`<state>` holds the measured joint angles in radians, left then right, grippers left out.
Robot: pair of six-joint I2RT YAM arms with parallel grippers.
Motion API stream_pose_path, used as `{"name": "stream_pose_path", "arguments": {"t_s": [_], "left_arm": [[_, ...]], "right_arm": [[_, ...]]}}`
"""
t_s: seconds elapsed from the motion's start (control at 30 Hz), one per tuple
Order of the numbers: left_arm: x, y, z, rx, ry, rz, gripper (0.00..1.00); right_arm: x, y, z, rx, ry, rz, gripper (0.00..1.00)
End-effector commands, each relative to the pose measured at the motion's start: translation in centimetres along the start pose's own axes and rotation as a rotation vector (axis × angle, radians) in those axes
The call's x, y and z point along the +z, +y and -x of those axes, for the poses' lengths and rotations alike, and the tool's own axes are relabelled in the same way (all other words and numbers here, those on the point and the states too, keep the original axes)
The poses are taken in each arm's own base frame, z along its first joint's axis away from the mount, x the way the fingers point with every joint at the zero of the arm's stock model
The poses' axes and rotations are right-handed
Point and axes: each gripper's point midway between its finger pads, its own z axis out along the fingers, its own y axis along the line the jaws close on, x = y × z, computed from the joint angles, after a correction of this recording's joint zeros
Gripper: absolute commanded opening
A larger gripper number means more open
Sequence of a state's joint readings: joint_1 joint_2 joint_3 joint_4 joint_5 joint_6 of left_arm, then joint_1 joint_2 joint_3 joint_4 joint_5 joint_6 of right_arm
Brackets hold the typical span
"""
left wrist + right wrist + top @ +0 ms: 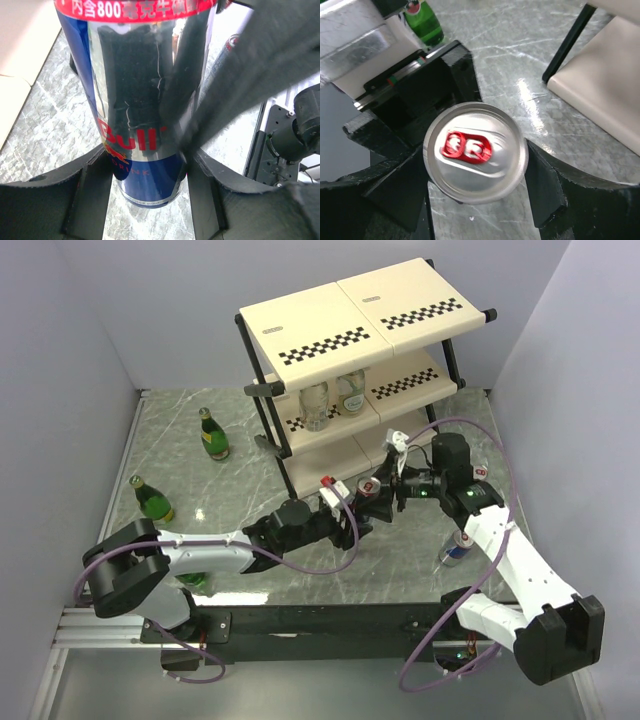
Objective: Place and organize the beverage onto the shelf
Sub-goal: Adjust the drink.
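left tool [147, 172]: closed on a silver-and-blue can [135, 100], pinching both its sides | right tool [475, 175]: a finger on each side of that can's top, cannot tell if it grips | shelf [330, 330]: near, past both tools | bench [200, 500]: under both tools

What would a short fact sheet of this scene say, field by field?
shelf: three tiers, far side of the table
clear bottles: two, upright on the middle tier
green bottles: two upright on the table left of the shelf; a third partly hidden behind the left arm
can: clamped round its body by the left gripper
right gripper: fingers flank that can's top; grip unclear
second can: on the table beside the right arm
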<state>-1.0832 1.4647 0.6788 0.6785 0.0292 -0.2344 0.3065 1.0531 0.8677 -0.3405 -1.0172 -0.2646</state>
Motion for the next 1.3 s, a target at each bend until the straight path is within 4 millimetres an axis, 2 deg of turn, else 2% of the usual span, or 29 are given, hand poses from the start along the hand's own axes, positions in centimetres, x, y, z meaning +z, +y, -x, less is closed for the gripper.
{"name": "stream_pose_path", "arguments": {"t_s": [0.0,0.27,0.57,0.77,1.27], "left_arm": [[-0.8,-1.7,6.5,-0.023,-0.212,-0.061,0.01],[-1.0,-1.6,7.7,-0.04,-0.255,-0.054,0.01],[-1.4,-1.3,10.1,-0.067,-0.324,-0.038,0.01],[-1.2,-1.6,10.8,-0.081,-0.339,-0.057,0.01],[-1.7,-2.4,13.7,-0.095,-0.411,-0.079,0.01]], "right_arm": [[-0.9,0.2,3.0,-0.051,-0.087,-0.001,0.78],[-0.8,0.2,2.6,-0.009,-0.15,0.023,0.77],[-0.3,0.3,1.8,-0.018,-0.239,0.024,0.77],[-0.1,0.0,2.4,-0.027,-0.28,0.026,0.77],[1.2,-1.0,0.9,0.06,-0.266,0.02,0.75]]}}
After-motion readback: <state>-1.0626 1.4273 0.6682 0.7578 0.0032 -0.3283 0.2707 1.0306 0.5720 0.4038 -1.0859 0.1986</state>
